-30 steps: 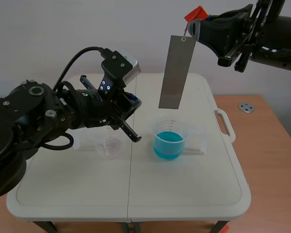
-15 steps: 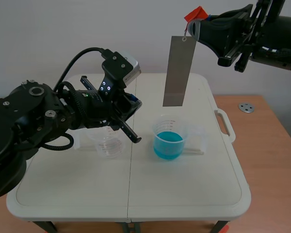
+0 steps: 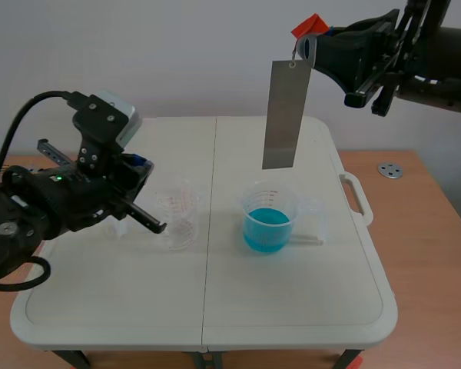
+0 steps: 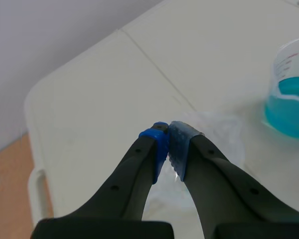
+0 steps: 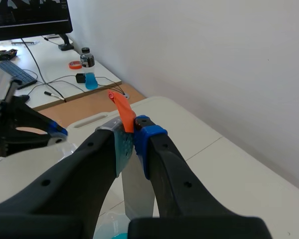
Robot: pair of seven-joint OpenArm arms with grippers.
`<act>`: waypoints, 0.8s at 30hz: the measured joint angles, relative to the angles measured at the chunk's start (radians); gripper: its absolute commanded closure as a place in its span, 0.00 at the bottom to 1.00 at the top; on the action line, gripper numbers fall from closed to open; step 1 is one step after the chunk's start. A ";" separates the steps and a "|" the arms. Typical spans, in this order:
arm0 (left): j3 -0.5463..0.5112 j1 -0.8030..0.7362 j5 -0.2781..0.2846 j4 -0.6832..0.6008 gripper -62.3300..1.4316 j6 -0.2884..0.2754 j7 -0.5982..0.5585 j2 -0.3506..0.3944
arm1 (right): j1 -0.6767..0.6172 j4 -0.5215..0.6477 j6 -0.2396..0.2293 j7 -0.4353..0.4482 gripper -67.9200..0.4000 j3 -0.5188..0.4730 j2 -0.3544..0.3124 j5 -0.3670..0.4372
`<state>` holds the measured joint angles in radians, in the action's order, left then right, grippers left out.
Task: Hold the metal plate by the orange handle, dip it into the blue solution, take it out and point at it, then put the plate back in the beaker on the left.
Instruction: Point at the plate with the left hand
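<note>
Above the white table (image 3: 292, 307) the right gripper (image 3: 313, 48) pinches the orange handle (image 3: 309, 23); the metal plate (image 3: 283, 115) dangling below it could swing and clip the blue-filled beaker (image 3: 270, 219).

Left gripper (image 3: 158, 226) apparently overhangs the empty beaker (image 3: 181, 221); blue beaker (image 3: 269, 224) stands clear.

Scene view: mounted high between the arms, facing forward and down over the whole table (image 3: 307, 307), with the wall across the upper frame.

Left wrist view: close behind the left gripper (image 4: 168, 137), low over the tabletop. It shares the blue beaker (image 4: 290, 107) with the scene view.

Right wrist view: close behind the right gripper (image 5: 132, 134), held high and looking across the table. It shares the orange handle (image 5: 120, 112) with the scene view's upper right.
</note>
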<state>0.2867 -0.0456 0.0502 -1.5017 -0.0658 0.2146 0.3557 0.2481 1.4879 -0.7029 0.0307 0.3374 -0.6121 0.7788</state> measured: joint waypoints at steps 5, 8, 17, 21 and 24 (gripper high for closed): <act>-0.096 -0.179 0.002 -0.142 0.93 0.027 -0.032 0.083 | -0.003 0.000 0.000 0.000 0.97 0.000 0.000 0.000; -0.162 -0.288 0.003 -0.198 0.93 0.029 -0.032 0.130 | -0.014 0.000 0.000 -0.014 0.97 -0.002 0.007 0.000; -0.327 -0.610 0.006 -0.230 0.93 0.041 -0.028 0.182 | -0.017 0.000 0.000 -0.074 0.97 -0.002 0.056 0.000; -0.362 -0.718 0.007 -0.227 0.93 0.045 -0.029 0.182 | -0.017 0.000 0.000 -0.097 0.97 -0.002 0.058 -0.001; -0.363 -0.780 0.008 -0.226 0.93 0.044 -0.030 0.182 | -0.029 0.000 0.003 -0.097 0.97 -0.002 0.063 -0.001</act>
<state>-0.0761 -0.8257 0.0578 -1.7275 -0.0216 0.1848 0.5373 0.2195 1.4879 -0.6998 -0.0662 0.3355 -0.5491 0.7780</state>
